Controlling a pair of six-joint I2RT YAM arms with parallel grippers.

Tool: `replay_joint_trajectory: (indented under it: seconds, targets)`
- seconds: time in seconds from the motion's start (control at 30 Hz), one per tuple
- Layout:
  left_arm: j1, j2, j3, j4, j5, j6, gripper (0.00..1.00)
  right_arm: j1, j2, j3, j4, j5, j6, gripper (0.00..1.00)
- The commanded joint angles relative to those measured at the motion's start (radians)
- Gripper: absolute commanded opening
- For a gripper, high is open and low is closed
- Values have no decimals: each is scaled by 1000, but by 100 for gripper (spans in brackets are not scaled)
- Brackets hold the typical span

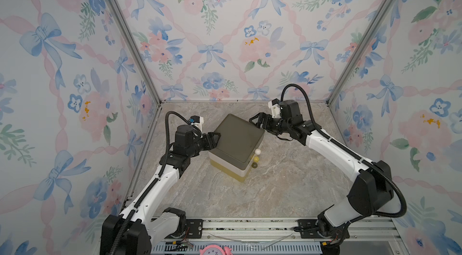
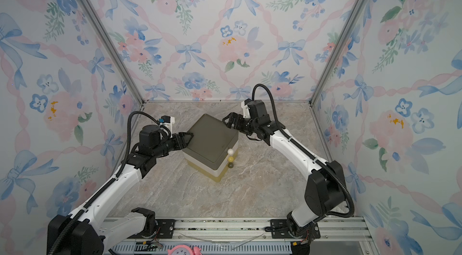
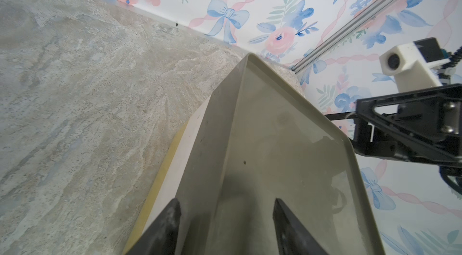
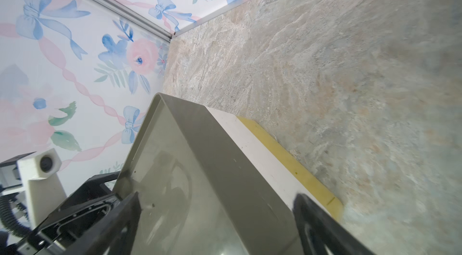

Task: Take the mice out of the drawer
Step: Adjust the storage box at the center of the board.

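Observation:
A small drawer cabinet [image 1: 237, 138] [image 2: 211, 138] stands mid-table, turned at an angle, with an olive-grey top, a white middle drawer and a yellow bottom one. All its drawers look pushed in, and the mice are hidden. Three ball knobs, white [image 1: 257, 151], yellow [image 1: 256, 159] and dark [image 1: 254, 165], line its front corner. My left gripper [image 1: 216, 141] [image 3: 226, 206] is open and straddles the cabinet's left top corner [image 3: 275, 128]. At the far right corner [image 4: 200, 153], my right gripper [image 1: 255, 122] [image 4: 216, 198] is wide open, one finger over the top and one beside the wall.
Flowered walls close in the table at the back and both sides. A metal rail [image 1: 250, 226] runs along the front edge, with a pink clock [image 1: 215, 250] below it. Bare marble-patterned table [image 1: 275, 191] lies in front of the cabinet.

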State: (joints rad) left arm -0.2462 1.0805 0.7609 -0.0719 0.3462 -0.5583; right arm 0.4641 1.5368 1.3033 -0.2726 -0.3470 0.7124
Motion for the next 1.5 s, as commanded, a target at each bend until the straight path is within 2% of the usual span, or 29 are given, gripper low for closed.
replay_joint_trajectory:
  seconds: [0.0,0.1,0.23,0.3,0.37,0.57,0.63,0.8,0.97,1.17,1.47]
  targets:
    - [-7,-4,11,-75,-7,-20,58,-75,-127,-78,-7,-66,33,96]
    - [-20,-28,3,-89,-38,-20,56,-129,-244,-199,-16,-97,75,96]
    - [-39,-28,8,-118,-43,-21,53,-115,-373,-387,30,-145,162,99]
    - [-46,-35,8,-136,-60,-16,52,-95,-419,-458,81,-160,214,93]
    - [-48,-50,0,-139,-65,-16,51,-55,-447,-505,132,-150,246,82]
    - [-55,-69,-3,-150,-66,-24,48,0,-385,-556,305,-171,314,70]
    - [-58,-78,-9,-153,-65,-26,48,14,-366,-575,376,-168,343,62]
    - [-69,-110,-17,-166,-89,-33,45,47,-294,-573,466,-205,362,54]
    - [-81,-117,-17,-175,-66,-47,43,46,-244,-547,532,-228,358,54]
    - [-89,-130,-17,-218,-142,-76,42,27,-109,-461,603,-320,358,54]
    - [-91,-110,12,-237,-180,-75,39,-18,-126,-532,707,-383,430,50]
